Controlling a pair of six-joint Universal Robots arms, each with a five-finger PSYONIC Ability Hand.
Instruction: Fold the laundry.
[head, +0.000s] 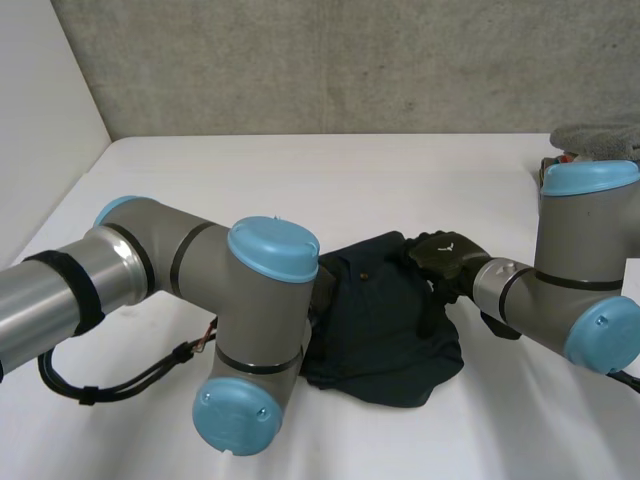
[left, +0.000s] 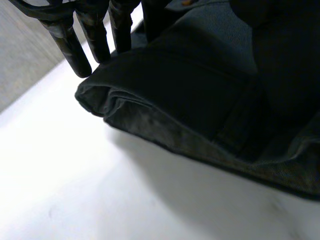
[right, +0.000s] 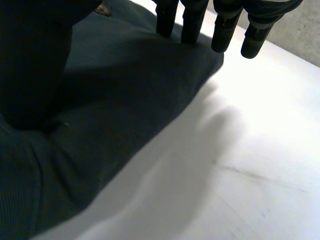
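The dark navy garment lies bunched in a rough fold on the white surface, between my two arms and near the middle of the surface. My left hand is at the garment's left edge. Its fingers are straight and side by side, with the tips down at the rounded fold where the cloth doubles over, and they clasp nothing. My left arm bends in front of that side in the head view. My right hand sits on the garment's far right part. Its fingers are straight and slightly spread, with the tips just above the cloth's edge, two of them out over the bare white surface, and nothing gripped. A small brass-coloured stud shows on the cloth beside them. A grey cloth heap lies at the far right of the surface, well apart from the garment.
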